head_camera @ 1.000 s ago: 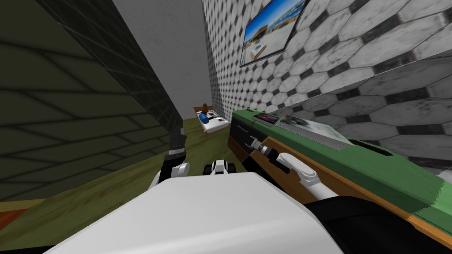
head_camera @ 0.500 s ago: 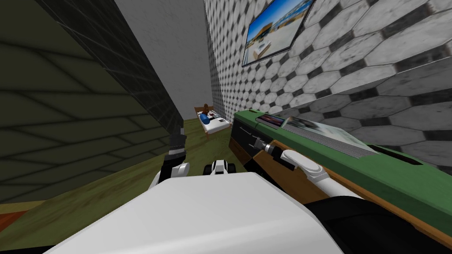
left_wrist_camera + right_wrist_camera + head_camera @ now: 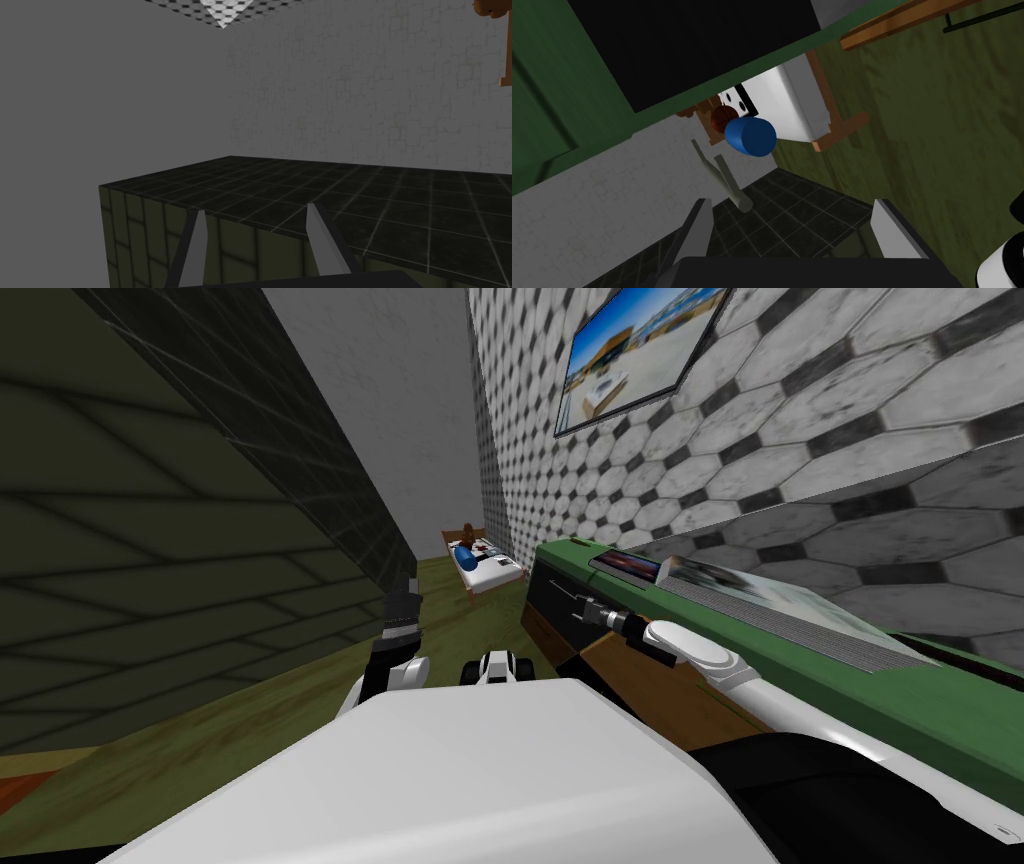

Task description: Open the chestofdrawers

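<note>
Green-topped chest of drawers [image 3: 800, 668] stands close alongside the right jaws, which gape wide and empty. What looks like its slim grey bar handle [image 3: 732, 187] sits just beyond them. It likely slides stiffly and is heavy; grip that bar. The left jaws are open too, holding nothing.

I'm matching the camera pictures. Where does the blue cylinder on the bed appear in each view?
Head view: blue cylinder on the far white bed, past the green-topped chest.
Right wrist view: cylinder beyond the open right tool, against the same bed.
Left wrist view: faces the dark tiled block instead.
Shared landmark: that tiled block.
</note>
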Tool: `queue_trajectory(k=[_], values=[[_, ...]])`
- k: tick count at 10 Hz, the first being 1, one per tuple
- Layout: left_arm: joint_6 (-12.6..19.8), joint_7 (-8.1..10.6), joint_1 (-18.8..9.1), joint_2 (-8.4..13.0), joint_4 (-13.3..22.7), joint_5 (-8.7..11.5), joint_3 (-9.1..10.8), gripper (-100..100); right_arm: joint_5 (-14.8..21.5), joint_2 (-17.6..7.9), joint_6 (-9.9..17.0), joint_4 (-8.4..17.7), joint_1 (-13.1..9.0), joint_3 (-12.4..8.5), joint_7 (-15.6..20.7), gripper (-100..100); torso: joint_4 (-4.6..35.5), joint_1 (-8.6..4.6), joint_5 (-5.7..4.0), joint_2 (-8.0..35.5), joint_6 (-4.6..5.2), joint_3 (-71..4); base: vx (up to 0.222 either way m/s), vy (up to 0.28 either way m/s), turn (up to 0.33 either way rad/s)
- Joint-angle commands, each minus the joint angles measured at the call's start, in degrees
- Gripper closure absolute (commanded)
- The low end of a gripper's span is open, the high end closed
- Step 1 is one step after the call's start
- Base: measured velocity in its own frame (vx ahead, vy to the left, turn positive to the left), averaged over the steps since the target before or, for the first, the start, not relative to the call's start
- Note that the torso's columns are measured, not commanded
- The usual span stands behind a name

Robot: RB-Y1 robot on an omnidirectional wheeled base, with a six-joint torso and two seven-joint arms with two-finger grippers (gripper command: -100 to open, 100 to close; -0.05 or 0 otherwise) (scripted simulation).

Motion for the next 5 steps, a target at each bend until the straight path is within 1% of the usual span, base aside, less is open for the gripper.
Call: queue_trajectory(k=[1, 2, 3, 4, 5], values=[[0.0, 0.00, 0.0, 0.0, 0.0, 0.0, 0.00, 0, 2.2, -2.8, 0.5, 1.1, 0.3, -0.7, 1.6, -100, 0.0, 0.03, 0.01, 0.0, 0.01, 0.0, 0.069, 0.042, 0.013], [0.0, 0.00, 0.0, 0.0, 0.0, 0.0, 0.00, 0, 1.7, -2.1, 0.4, 0.9, 0.0, -0.4, 1.2, -100, 0.0, 0.03, 0.01, 0.0, -0.01, 0.0, 0.032, 0.020, 0.004], [0.0, 0.00, 0.0, 0.0, 0.0, 0.0, 0.00, 0, 1.8, -2.2, 0.5, 1.0, 0.0, -0.3, 1.4, -100, 0.0, -0.05, -0.01, 0.1, 0.01, 0.1, 0.008, 0.004, 0.001], [0.0, 0.00, 0.0, 0.0, 0.0, 0.0, 0.00, 0, 1.8, -2.1, 0.5, 1.0, 0.0, -0.3, 1.4, 100, 0.0, -0.09, -0.03, 0.2, 0.01, 0.1, 0.000, 0.000, 0.000], [0.0, 0.00, 0.0, 0.0, 0.0, 0.0, 0.00, 0, 1.8, -2.4, 0.4, 0.6, 0.1, -0.5, 1.2, 100, 0.0, -0.07, -0.02, 0.1, 0.01, 0.1, -0.031, 0.075, -0.024]])
